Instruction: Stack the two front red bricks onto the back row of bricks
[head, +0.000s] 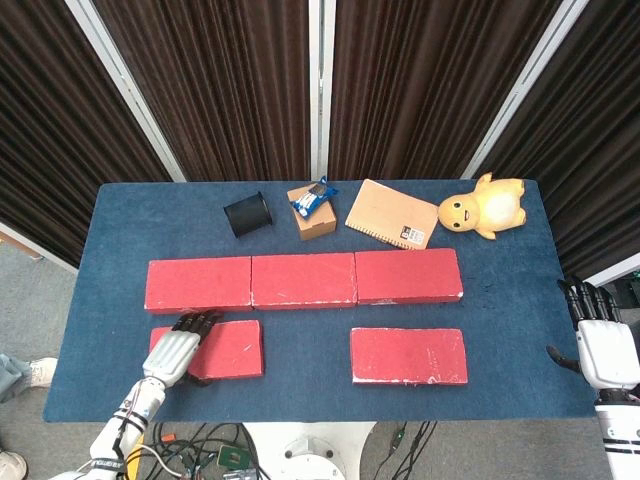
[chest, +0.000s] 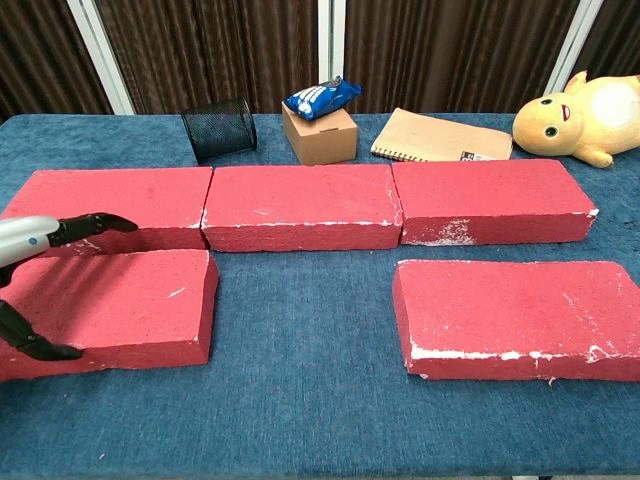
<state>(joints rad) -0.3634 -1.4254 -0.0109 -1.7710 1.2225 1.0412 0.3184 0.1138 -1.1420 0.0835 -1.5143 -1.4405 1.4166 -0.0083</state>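
Three red bricks form the back row (head: 303, 280) (chest: 300, 205) across the blue table. In front lie two more: the front left brick (head: 228, 348) (chest: 120, 308) and the front right brick (head: 408, 355) (chest: 515, 316). My left hand (head: 180, 347) (chest: 35, 262) lies over the left part of the front left brick, its fingers reaching the brick's far edge and its thumb at the near edge. My right hand (head: 597, 338) hovers open off the table's right edge, away from both bricks, and the chest view does not show it.
Behind the back row stand a black mesh cup (head: 248, 214) (chest: 219, 128), a cardboard box (head: 313, 218) (chest: 320, 135) with a blue packet on it, a brown notebook (head: 391, 213) (chest: 440, 137) and a yellow plush toy (head: 485, 207) (chest: 585, 115).
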